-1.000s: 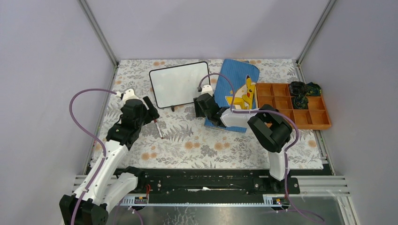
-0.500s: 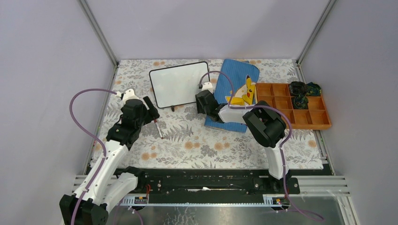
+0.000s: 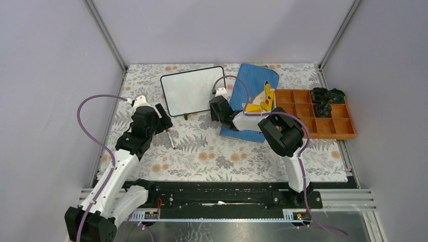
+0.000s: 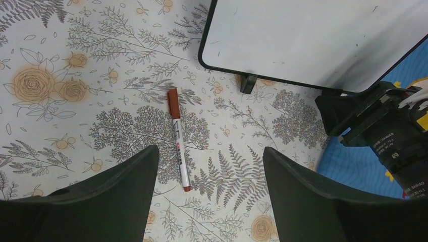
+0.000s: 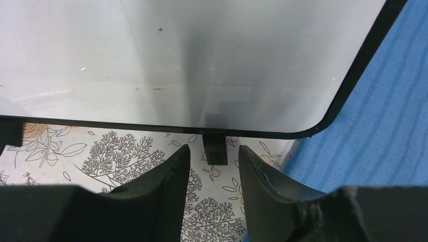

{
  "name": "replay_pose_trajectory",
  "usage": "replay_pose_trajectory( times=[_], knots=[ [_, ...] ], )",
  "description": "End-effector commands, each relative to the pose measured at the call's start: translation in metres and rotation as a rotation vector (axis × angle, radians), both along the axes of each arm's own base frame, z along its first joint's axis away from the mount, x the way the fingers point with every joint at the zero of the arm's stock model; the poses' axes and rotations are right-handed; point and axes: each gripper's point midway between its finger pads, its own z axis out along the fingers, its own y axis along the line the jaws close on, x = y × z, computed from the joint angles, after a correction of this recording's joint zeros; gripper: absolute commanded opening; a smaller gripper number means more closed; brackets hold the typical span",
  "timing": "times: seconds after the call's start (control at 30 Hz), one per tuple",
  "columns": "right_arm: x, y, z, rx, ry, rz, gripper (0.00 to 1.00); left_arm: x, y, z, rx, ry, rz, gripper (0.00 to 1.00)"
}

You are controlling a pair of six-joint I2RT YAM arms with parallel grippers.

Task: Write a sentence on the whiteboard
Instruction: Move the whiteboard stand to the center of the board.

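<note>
Since the whiteboard (image 3: 192,91) reads blank from above, we judge the task barely begun: no sentence is written and the marker (image 3: 170,138) lies unheld on the flowered bench (image 3: 212,156), so picking it up and all the writing are left. In that top view the board stands propped at the far middle of the bench, its right edge just beside the blue pouch (image 3: 255,83). The left jaws hang near its near left corner, above the marker's far end, and the right jaws sit at its near right corner. From the left wrist we see the left jaws spread wide and gripping nothing. The marker (image 4: 177,138) lies on the bench between them, and the whiteboard (image 4: 313,35) stands beyond it to the right, apart from these jaws. From the right wrist the whiteboard (image 5: 176,60) fills the upper frame, clean apart from a few faint specks. The right jaws stand parted on either side of its small black foot (image 5: 214,148), close to it but with a sliver of bench showing each side. We therefore read them as still closing, not yet clamped on anything.
</note>
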Motion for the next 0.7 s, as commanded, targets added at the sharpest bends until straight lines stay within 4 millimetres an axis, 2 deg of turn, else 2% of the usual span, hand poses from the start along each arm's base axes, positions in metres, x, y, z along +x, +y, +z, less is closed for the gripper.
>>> replay_pose_trajectory(
  times=[0.0, 0.53, 0.6, 0.67],
  knots=[
    [0.0205, 0.0033, 0.0163, 0.015, -0.065, -0.033, 0.46, 0.0069, -0.0059, 0.0036, -0.02, -0.032, -0.013, 0.82],
    [0.0216, 0.0044, 0.0121, 0.001, -0.067, -0.02, 0.29, 0.0079, -0.0084, 0.0001, -0.025, -0.019, -0.021, 0.82],
    [0.0207, 0.004, 0.0127, -0.001, -0.067, -0.013, 0.25, 0.0081, -0.0088, 0.0003, -0.026, -0.018, -0.022, 0.82],
    [0.0185, 0.0028, 0.0113, -0.005, -0.062, -0.008, 0.17, 0.0082, -0.009, 0.0007, -0.027, -0.02, -0.023, 0.82]
  ],
)
